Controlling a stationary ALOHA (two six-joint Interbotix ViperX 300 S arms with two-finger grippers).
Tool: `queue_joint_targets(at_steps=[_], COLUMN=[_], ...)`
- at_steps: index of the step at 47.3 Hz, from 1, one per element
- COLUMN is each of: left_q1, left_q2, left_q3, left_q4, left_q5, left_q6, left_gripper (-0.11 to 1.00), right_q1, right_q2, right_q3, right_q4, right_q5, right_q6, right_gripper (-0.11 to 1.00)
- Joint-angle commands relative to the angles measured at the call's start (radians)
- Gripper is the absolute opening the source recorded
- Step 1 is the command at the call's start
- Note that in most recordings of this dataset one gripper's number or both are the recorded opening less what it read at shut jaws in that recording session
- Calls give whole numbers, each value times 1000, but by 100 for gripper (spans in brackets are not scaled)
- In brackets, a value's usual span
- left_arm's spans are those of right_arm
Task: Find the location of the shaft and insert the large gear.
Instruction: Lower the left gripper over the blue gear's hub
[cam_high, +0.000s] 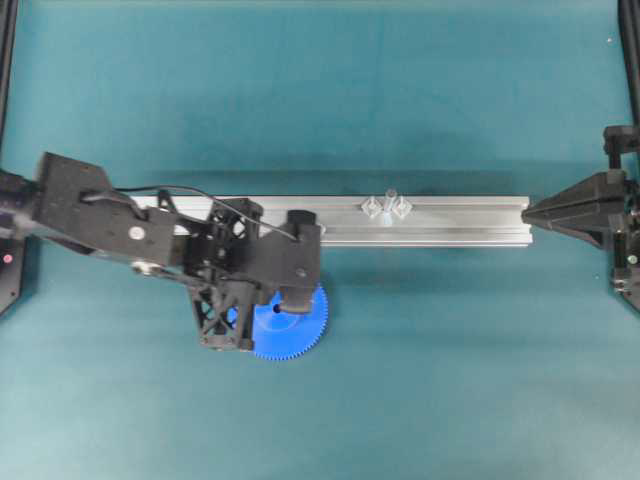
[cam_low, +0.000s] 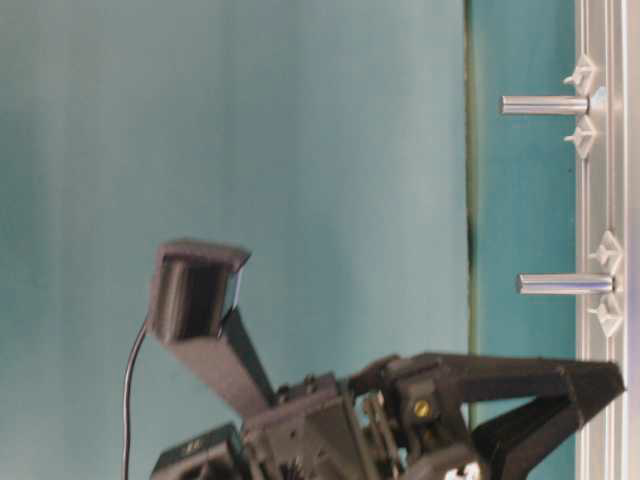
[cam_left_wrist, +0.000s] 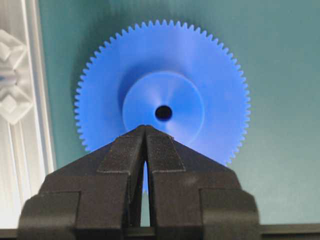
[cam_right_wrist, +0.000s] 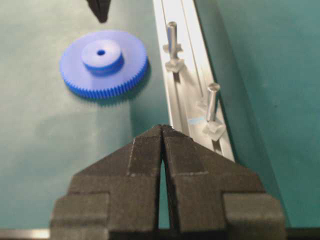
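The large gear (cam_high: 300, 335), a bright blue toothed disc, lies flat on the teal mat just in front of the rail (cam_high: 460, 225). My left gripper (cam_left_wrist: 145, 129) hangs shut above it, its tips just short of the centre hole, holding nothing. From the right wrist the gear (cam_right_wrist: 104, 62) lies left of the rail. The shaft (cam_high: 390, 203) stands upright on the rail between two clear mounts, to the right of the gear; it is the nearer pin (cam_right_wrist: 211, 102) from the right wrist. My right gripper (cam_high: 528, 212) is shut and empty at the rail's right end.
A second upright pin (cam_right_wrist: 171, 37) with clear mounts stands farther along the rail, close to the gear; the left arm (cam_high: 150, 225) hides it from overhead. Both pins (cam_low: 565, 284) show at table level. Teal mat surrounds the rail.
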Motion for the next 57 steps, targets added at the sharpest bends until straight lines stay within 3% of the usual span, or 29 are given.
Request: queue_joint_targets(at_steps=[1, 27, 57], left_q1=[-8, -31, -31], left_q2=[5, 115, 130], left_q3=[-48, -167, -181], left_q4=[3, 3, 3], left_q5=[20, 166, 204], left_q6=[2, 9, 8], left_gripper=[2, 2, 2], right_q1=[-3, -3, -3], right_q2=[5, -2, -9], right_q3=[-9, 0, 2], right_q4=[3, 3, 3], right_q5=[-5, -9, -5], right_q6=[9, 21, 21], right_gripper=[1, 1, 1])
